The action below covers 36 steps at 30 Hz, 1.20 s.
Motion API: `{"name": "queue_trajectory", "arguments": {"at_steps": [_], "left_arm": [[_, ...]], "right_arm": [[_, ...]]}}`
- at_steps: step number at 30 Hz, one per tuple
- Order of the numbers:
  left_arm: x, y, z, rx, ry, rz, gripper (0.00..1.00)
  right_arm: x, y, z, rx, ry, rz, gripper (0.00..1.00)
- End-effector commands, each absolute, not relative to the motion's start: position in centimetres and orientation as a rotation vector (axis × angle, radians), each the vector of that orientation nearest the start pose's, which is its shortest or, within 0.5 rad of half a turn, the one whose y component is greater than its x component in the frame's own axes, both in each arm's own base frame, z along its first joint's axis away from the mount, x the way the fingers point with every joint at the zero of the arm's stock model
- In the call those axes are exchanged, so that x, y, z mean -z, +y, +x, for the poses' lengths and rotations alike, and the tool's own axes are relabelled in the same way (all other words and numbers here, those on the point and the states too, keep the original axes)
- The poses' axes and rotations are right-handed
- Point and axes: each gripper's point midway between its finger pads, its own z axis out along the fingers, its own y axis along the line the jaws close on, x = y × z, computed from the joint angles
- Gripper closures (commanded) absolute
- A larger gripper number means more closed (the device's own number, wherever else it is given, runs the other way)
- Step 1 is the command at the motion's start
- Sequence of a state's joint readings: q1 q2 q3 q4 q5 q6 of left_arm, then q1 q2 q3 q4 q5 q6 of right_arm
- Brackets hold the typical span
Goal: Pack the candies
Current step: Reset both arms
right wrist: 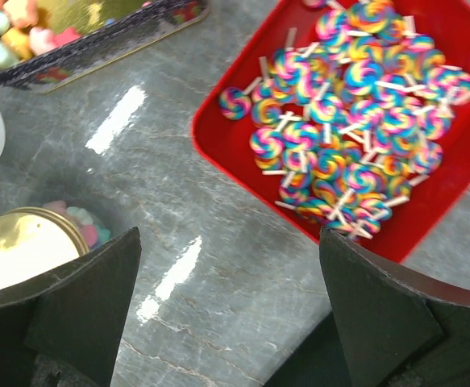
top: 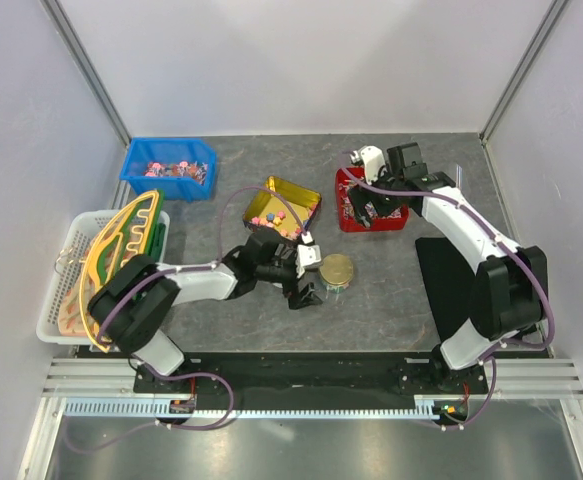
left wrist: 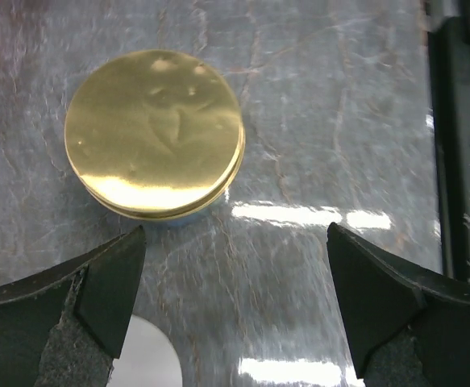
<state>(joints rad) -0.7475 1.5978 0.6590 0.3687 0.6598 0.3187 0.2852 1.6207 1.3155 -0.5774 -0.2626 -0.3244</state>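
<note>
Hovering with jaws spread, the left gripper [left wrist: 235, 258] has the gold-lidded jar [left wrist: 155, 133] just ahead, slightly off-centre. Candies [top: 279, 222] partly fill the tin [top: 297, 190]. The right gripper [right wrist: 228, 258], jaws also spread, is farther from the jar.

The gold lid [left wrist: 154, 133] hides most of what sits beneath it. In the right wrist view the red bin [right wrist: 218, 149] runs off the top and right edges; the candies [right wrist: 81, 222] under the lid barely show.

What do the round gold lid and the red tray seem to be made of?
The lid looks like polished metal, given its mirror-like golden reflections. The red tray is probably glossy plastic, given its even colour and smooth moulded rim.
</note>
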Motion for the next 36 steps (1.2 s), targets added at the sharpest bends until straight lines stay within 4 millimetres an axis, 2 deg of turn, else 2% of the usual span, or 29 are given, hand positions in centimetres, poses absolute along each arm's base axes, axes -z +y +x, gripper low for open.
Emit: {"name": "queue_trajectory", "arguments": {"at_steps": [1,3,5,6,8,9,10,12,13,15,16,17,18,19,21,22,25,29,36], "left_arm": [[-9.4,-31.8,20.5,1.014,1.512,1.562,0.0],[-10.4,-30.9,20.9,1.014,1.543,1.543,0.0],[-11.2,-29.2,22.9,0.938,1.639,1.473,0.0],[-11.8,-28.7,23.9,0.893,1.661,1.445,0.0],[-13.4,-26.8,27.1,0.756,1.715,1.33,0.0],[-14.6,-25.3,28.7,0.692,1.728,1.258,0.0],[-15.9,-24.6,30.1,0.643,1.728,1.207,0.0],[-17.9,-22.5,32.0,0.564,1.756,1.089,0.0],[-19.3,-20.8,33.6,0.522,1.763,1.014,0.0],[-21.7,-17.9,35.8,0.448,1.788,0.875,0.0],[-22.7,-16.8,36.3,0.421,1.789,0.828,0.0],[-23.6,-15.8,36.8,0.401,1.795,0.773,0.0],[-25.0,-13.9,37.8,0.362,1.787,0.708,0.0],[-26.2,-12.9,38.0,0.338,1.77,0.672,0.0],[-28.1,-10.6,38.9,0.278,1.754,0.599,0.0],[-28.6,-9.9,39.1,0.259,1.757,0.578,0.0],[-30.2,-8.3,39.5,0.231,1.742,0.522,0.0],[-31.1,-7.6,39.6,0.209,1.732,0.489,0.0],[-30.6,-7.2,39.8,0.188,1.736,0.487,0.0]], "right_arm": [[-17.8,13.4,39.5,-0.245,2.215,-0.743,0.02],[-18.4,12.2,40.2,-0.174,2.227,-0.662,0.02],[-19.9,11.0,41.1,-0.101,2.199,-0.587,0.02],[-20.5,9.7,41.7,-0.023,2.19,-0.534,0.02],[-22.7,8.1,42.4,0.068,2.132,-0.451,0.02],[-23.6,6.8,42.6,0.136,2.112,-0.398,0.02],[-25.1,6.2,42.8,0.163,2.07,-0.359,0.02],[-26.4,4.9,42.8,0.221,2.034,-0.294,0.02],[-27.9,4.1,42.9,0.266,1.986,-0.248,0.02],[-28.7,3.0,42.7,0.318,1.954,-0.202,0.02],[-30.2,2.1,42.6,0.364,1.903,-0.14,0.02],[-30.9,1.6,42.4,0.388,1.879,-0.117,0.02],[-31.3,1.1,42.2,0.41,1.859,-0.093,0.02],[-33.0,0.1,41.8,0.452,1.807,-0.048,0.02],[-33.8,-0.6,41.1,0.477,1.766,-0.014,0.02],[-35.6,-0.8,40.5,0.473,1.709,0.004,0.02],[-36.8,-1.0,39.4,0.454,1.651,0.024,0.02],[-37.1,-1.0,38.9,0.441,1.635,0.027,0.02],[-36.4,-0.5,39.3,0.416,1.645,0.01,0.02]]}}
